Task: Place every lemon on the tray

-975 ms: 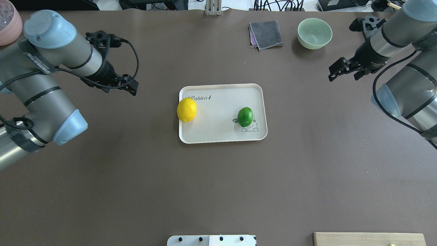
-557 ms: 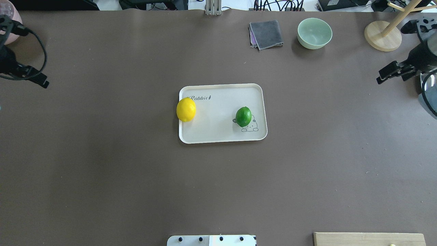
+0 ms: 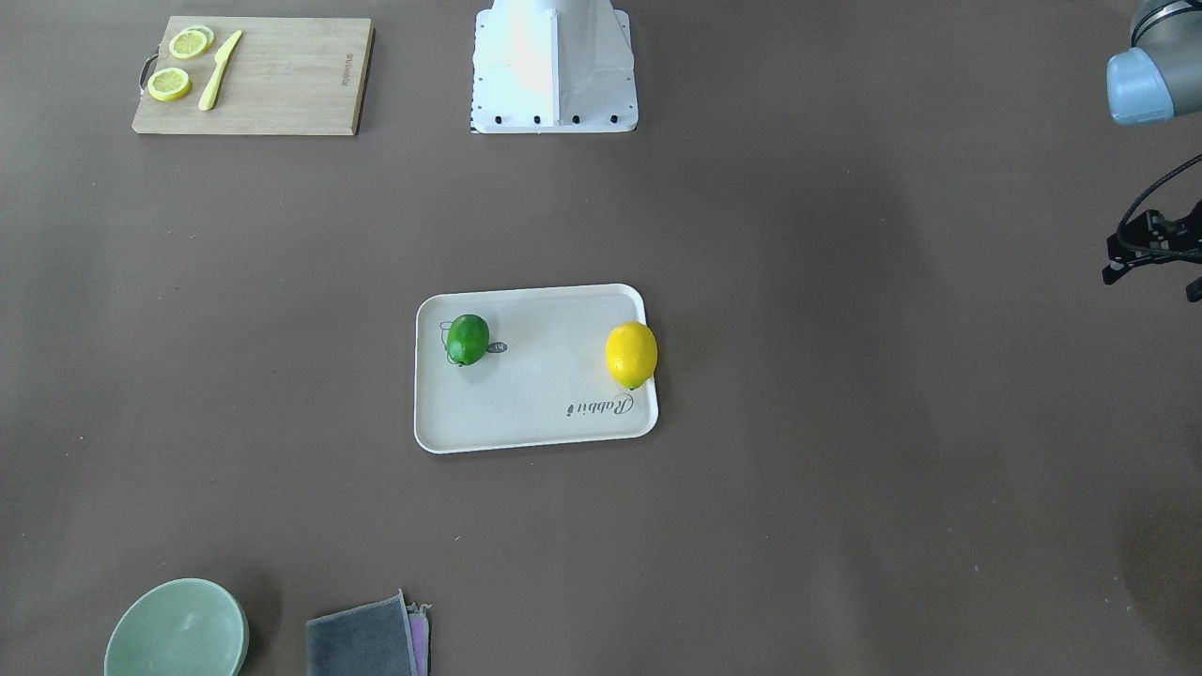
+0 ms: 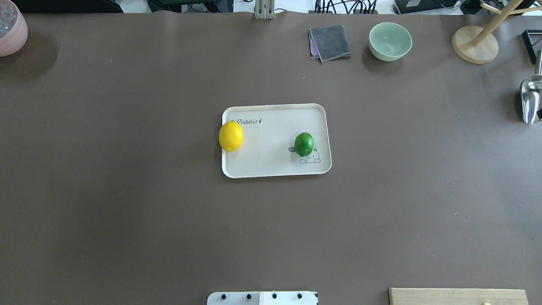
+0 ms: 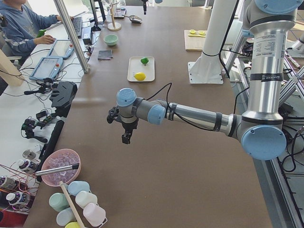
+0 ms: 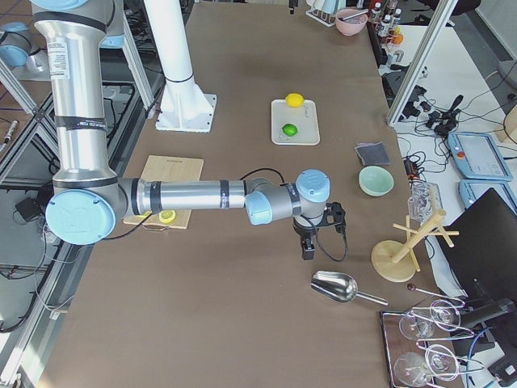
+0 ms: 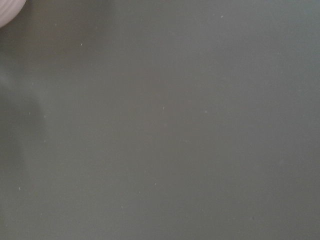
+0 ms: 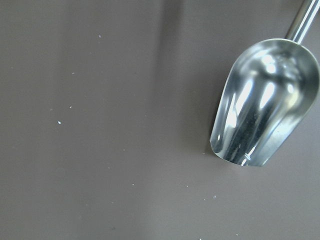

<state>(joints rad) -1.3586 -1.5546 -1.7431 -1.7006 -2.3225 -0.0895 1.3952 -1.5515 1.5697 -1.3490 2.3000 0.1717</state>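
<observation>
The off-white tray (image 4: 275, 167) lies mid-table. The yellow lemon (image 4: 230, 135) rests at its left end against the rim. The green lemon (image 4: 304, 144) lies on the cartoon drawing at the right. Both also show in the front view, the yellow lemon (image 3: 631, 354) and the green lemon (image 3: 467, 339). My left gripper (image 5: 126, 137) hangs over bare table far to the tray's left. My right gripper (image 6: 308, 249) hangs near a metal scoop far to the right. The left one is open; I cannot tell whether the right one is open or shut. Neither holds anything visible.
A green bowl (image 4: 390, 40) and a grey cloth (image 4: 330, 42) sit at the far side. A wooden stand (image 4: 474, 44) and the metal scoop (image 4: 530, 99) are at the right, a pink bowl (image 4: 10, 27) at the far left. A cutting board (image 3: 254, 75) holds lemon slices.
Both arms have swung outward, away from the tray, and left the overhead view. The two lemons have stayed on the tray.
</observation>
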